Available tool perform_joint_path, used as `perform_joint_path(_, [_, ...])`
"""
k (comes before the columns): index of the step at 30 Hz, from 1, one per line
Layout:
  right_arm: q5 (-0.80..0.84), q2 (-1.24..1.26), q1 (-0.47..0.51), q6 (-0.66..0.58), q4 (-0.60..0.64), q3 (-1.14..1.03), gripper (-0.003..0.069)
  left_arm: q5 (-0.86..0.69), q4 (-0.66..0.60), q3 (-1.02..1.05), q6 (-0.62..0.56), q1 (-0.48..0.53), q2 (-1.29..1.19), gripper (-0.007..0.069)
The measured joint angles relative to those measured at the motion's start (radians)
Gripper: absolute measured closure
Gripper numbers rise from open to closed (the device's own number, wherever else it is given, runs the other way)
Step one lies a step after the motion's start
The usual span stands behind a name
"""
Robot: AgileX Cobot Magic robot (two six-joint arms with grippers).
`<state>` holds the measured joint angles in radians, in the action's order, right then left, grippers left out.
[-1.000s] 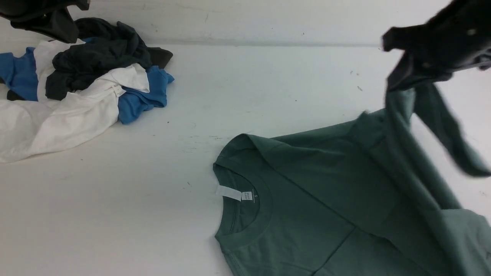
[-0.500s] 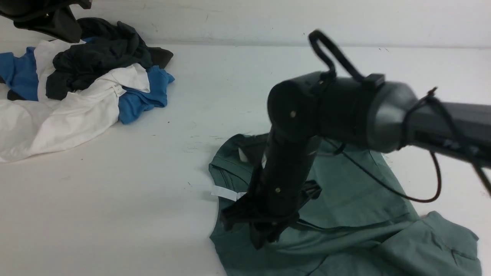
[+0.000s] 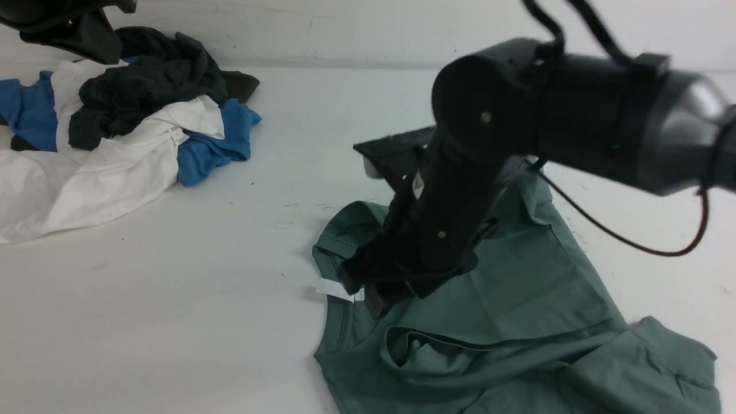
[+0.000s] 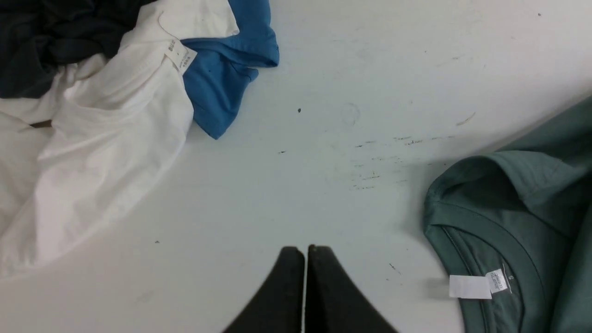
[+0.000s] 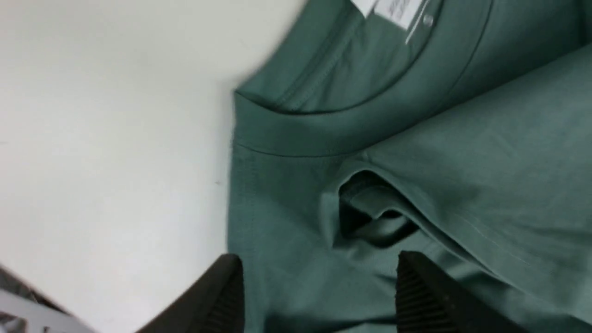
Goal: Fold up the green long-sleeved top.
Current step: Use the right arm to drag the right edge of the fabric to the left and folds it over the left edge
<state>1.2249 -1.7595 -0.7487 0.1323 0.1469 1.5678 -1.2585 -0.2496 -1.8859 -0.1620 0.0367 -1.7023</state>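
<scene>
The green long-sleeved top [image 3: 517, 299] lies flat on the white table at the near right, collar towards the left, with its white neck tag [image 3: 336, 290] showing. Its lower part lies folded across the body, a corner of the hem resting just below the collar. My right gripper [image 5: 319, 273] hovers open above that corner with nothing between its fingers; in the front view it [image 3: 362, 282] hangs over the collar. My left gripper [image 4: 305, 249] is shut and empty, above bare table to the left of the top [image 4: 518, 217], and its arm [image 3: 69, 29] shows at the far left.
A pile of white, blue and dark garments [image 3: 115, 126] lies at the far left of the table. The table's back edge [image 3: 368, 64] meets a white wall. Bare tabletop [image 3: 172, 299] stretches between the pile and the top.
My right arm swung in from the far right, carried the hem across the top towards the collar, opened its jaws and let it go, then lifted a little. The left arm stayed put.
</scene>
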Motion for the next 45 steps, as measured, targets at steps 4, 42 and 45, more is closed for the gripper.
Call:
perform_joint_path(4, [0.004, 0.101, 0.015, 0.006, -0.037, -0.052, 0.0247, 0.0, -0.001, 0.0, 0.0, 0.0, 0.0, 0.0628])
perform_joint_path(42, [-0.134, -0.137, 0.507, -0.037, -0.13, -0.3, 0.0256, 0.0, -0.02, 0.0, -0.001, 0.0, 0.0, 0.0628])
perform_joint_path(45, [-0.136, -0.138, 0.507, -0.059, -0.106, -0.3, 0.0296, 0.0, -0.022, 0.0, -0.001, 0.0, 0.0, 0.0628])
